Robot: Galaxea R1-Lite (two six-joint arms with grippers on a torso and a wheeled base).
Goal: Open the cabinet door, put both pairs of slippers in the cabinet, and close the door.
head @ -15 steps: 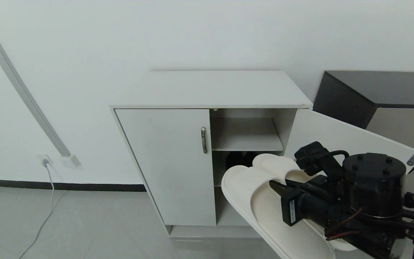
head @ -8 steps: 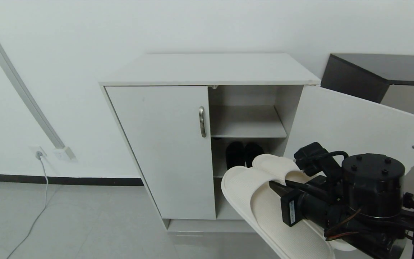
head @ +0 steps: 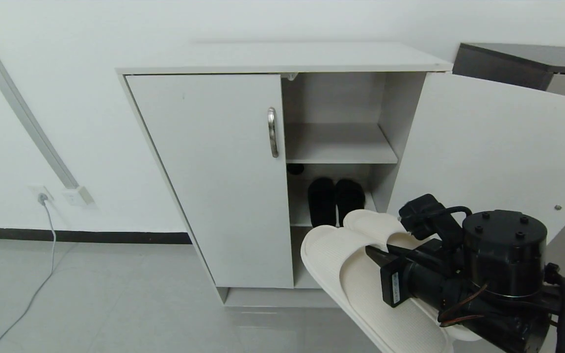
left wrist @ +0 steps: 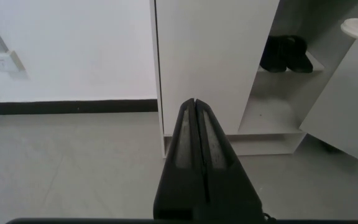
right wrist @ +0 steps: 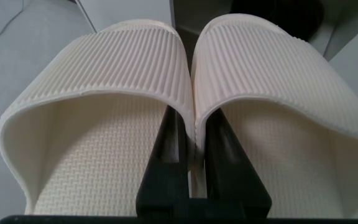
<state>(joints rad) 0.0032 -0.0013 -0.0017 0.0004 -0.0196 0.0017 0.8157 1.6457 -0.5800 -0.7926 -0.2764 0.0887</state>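
Head view, right tool (head: pixel 374 254) grasping white slippers (head: pixel 329 255) before open cabinet (head: pixel 214 171), black slippers (head: pixel 335 200) inside, left tool (left wrist: pixel 194 109) clenched.

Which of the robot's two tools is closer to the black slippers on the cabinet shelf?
Right. The right tool, clamping the white slippers, is just in front of the black slippers; the left tool is farther back, over the floor.

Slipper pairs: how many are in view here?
2. The black slipper pair sits on the second shelf down in the white cabinet; the cream ribbed slipper pair is clamped in the right gripper, outside it. The shut left door may hide more.
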